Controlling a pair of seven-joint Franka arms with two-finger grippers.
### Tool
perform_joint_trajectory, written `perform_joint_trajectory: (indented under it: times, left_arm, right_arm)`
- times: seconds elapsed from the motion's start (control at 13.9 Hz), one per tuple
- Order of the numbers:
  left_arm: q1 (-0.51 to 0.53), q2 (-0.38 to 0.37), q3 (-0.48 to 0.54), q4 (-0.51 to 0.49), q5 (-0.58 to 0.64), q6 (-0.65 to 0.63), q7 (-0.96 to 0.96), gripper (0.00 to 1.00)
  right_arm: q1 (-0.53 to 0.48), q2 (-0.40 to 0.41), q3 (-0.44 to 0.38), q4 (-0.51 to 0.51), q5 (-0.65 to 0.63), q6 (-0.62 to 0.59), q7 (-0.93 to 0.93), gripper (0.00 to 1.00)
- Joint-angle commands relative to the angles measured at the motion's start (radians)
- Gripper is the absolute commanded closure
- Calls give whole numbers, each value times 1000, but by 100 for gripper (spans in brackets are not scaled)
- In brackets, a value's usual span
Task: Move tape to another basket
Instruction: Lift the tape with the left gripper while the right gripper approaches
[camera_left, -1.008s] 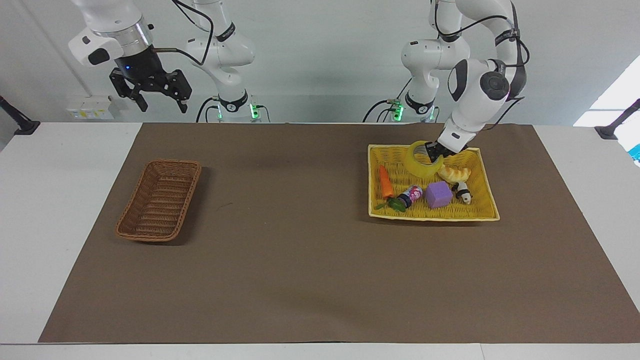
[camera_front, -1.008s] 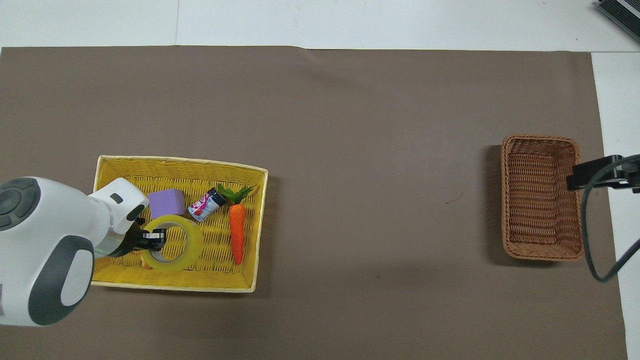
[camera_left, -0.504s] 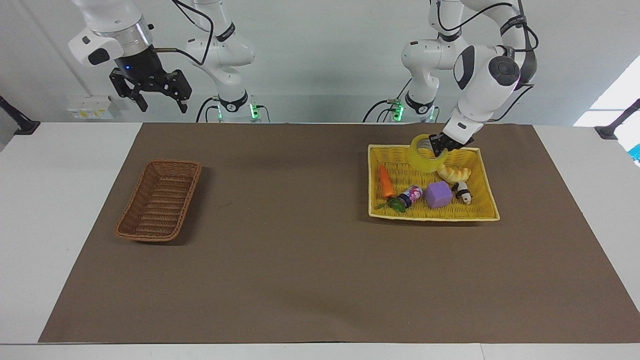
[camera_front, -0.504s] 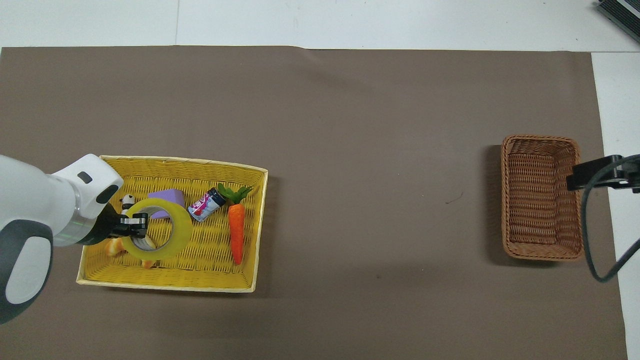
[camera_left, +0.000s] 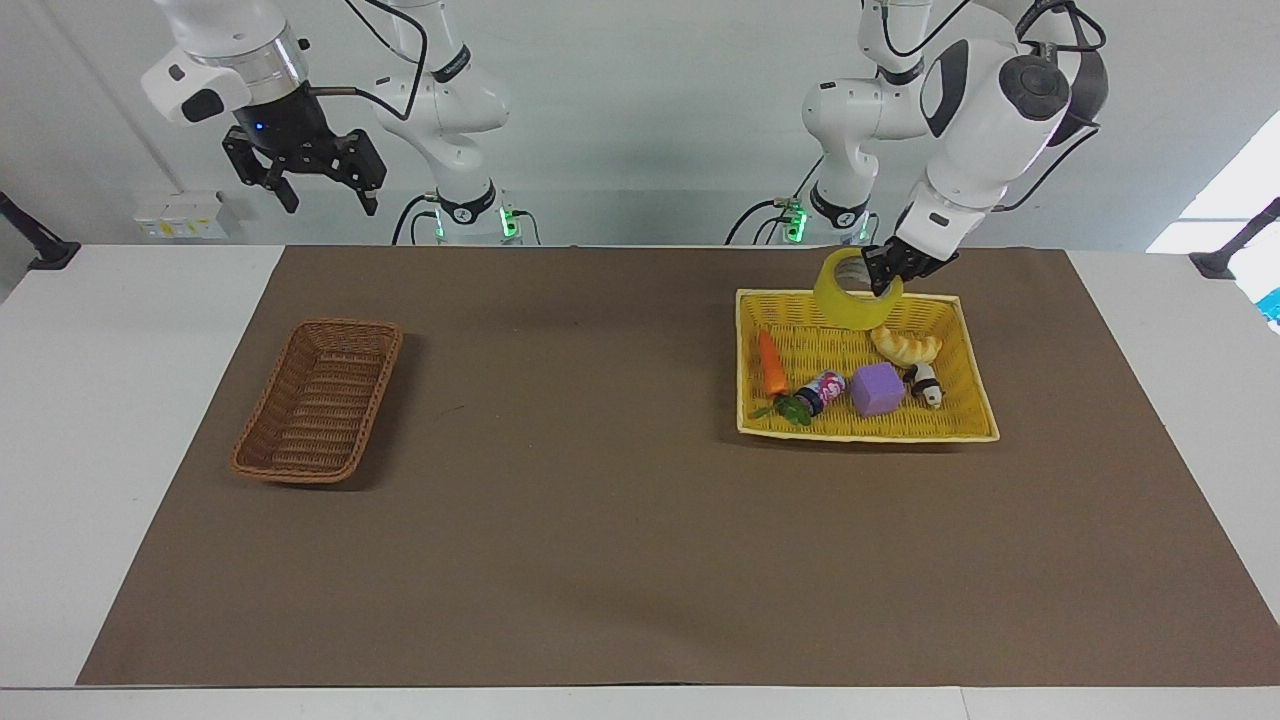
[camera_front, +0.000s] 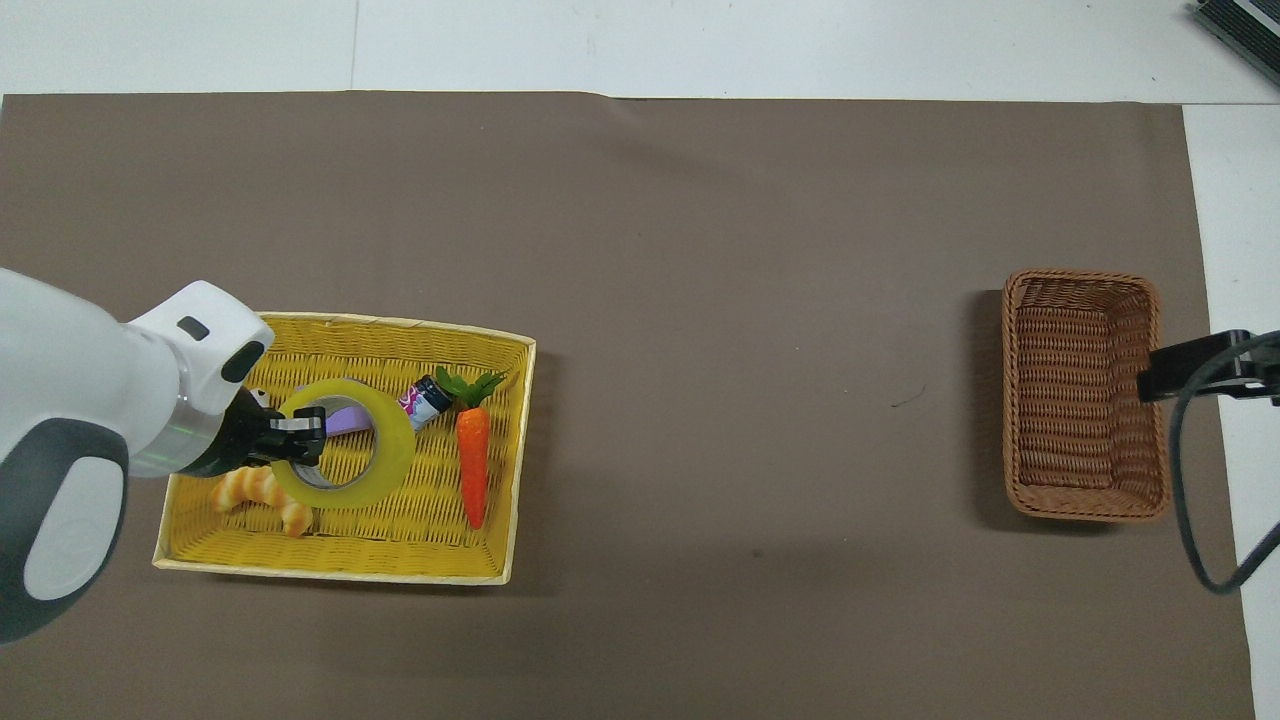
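Note:
My left gripper is shut on the rim of the yellow tape roll and holds it in the air over the bright-yellow basket. In the overhead view the left gripper grips the tape over the same yellow basket. The dark-brown wicker basket sits empty toward the right arm's end of the table; it also shows in the overhead view. My right gripper is open and waits high near that end.
In the yellow basket lie a carrot, a small bottle, a purple cube, a bread piece and a small panda figure. A brown mat covers the table.
My left gripper has lifted the tape roll up out of the yellow basket, higher than before. The right gripper has barely moved.

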Motion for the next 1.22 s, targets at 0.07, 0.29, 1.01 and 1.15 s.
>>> perform_joint_trajectory:
  times: [0.07,0.29,1.01,1.15]
  left_arm:
    - [-85,8,8,82,-57,-50,-116,100]
    - [-136,8,8,139,-127,-56,-198,100]
    - [-298,9,-4,124,-451,166,-285,100]
    - [-337,14,-6,119,-491,228,-281,100]
  right_arm:
    - [0,-19,9,-94,123,101,-8,0]
    - [31,-11,28,-152,180,213,-4,0]
    - [80,49,28,-255,766,296,202,0]
    - [85,47,29,-301,869,330,203,0]
